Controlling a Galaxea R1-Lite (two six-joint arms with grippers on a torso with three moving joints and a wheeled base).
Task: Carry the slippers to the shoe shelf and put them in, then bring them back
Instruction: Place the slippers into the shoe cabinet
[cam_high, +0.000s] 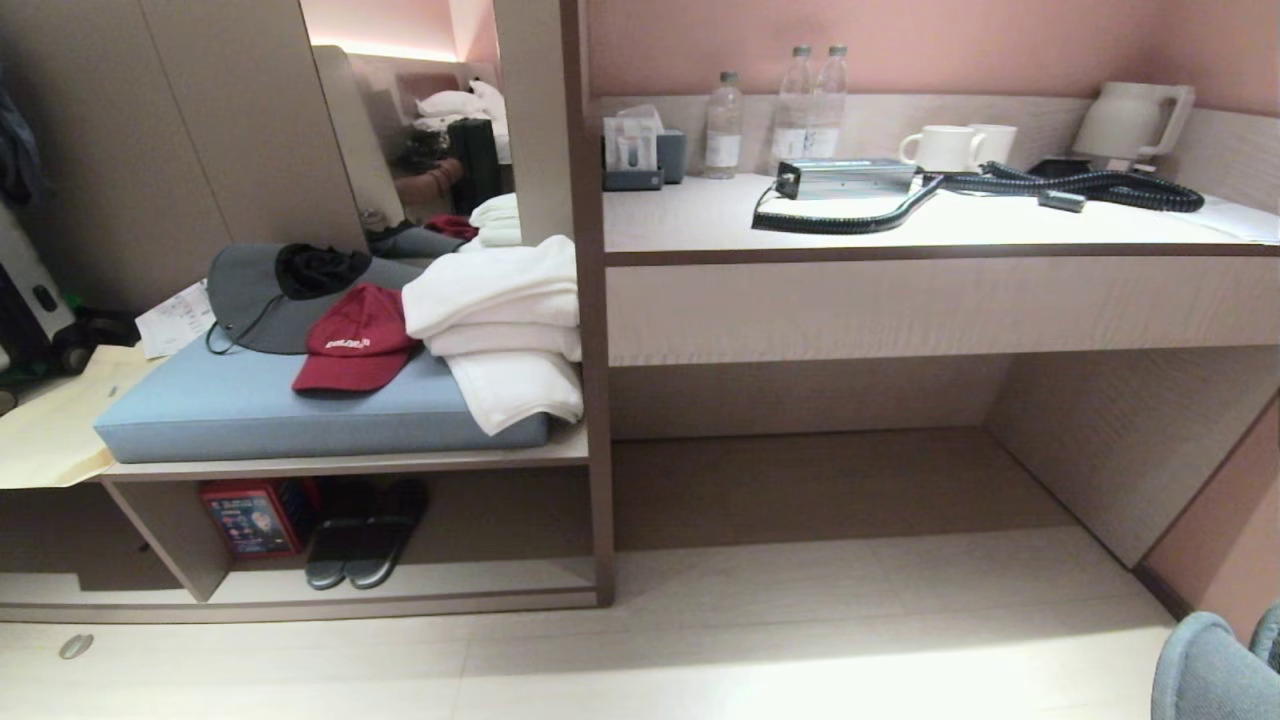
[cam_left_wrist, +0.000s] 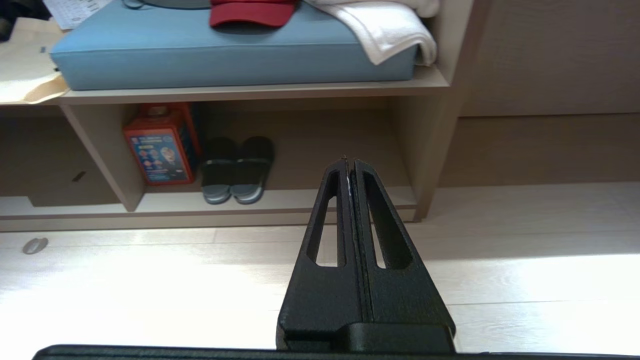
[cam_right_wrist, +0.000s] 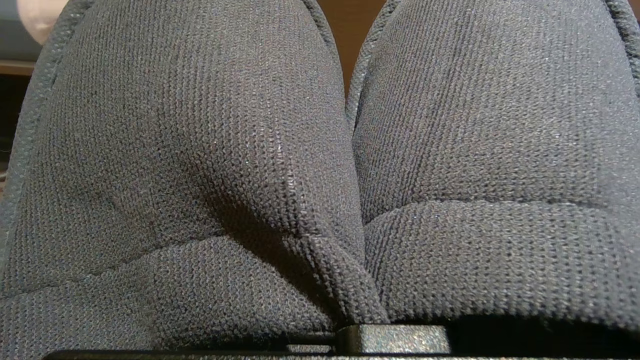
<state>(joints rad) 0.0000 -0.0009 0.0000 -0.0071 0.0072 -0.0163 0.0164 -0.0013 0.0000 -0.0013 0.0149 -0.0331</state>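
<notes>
The slippers (cam_right_wrist: 200, 150), a grey-blue knitted pair, fill the right wrist view side by side, their cloth bunched down into my right gripper, whose fingers are hidden beneath them. Their edge also shows at the lower right corner of the head view as grey-blue slippers (cam_high: 1215, 670). The shoe shelf (cam_high: 450, 580) is the low cubby under the cushioned bench, at the left across the floor. My left gripper (cam_left_wrist: 348, 161) hangs shut and empty above the pale floor, pointing toward the shoe shelf (cam_left_wrist: 325, 197).
A dark pair of slippers (cam_high: 365, 545) and a red box (cam_high: 250, 517) stand in the cubby's left part. Above are a blue cushion (cam_high: 250, 410), red cap (cam_high: 355, 340) and white towels (cam_high: 500, 320). A desk (cam_high: 900, 290) with a bare recess under it lies to the right.
</notes>
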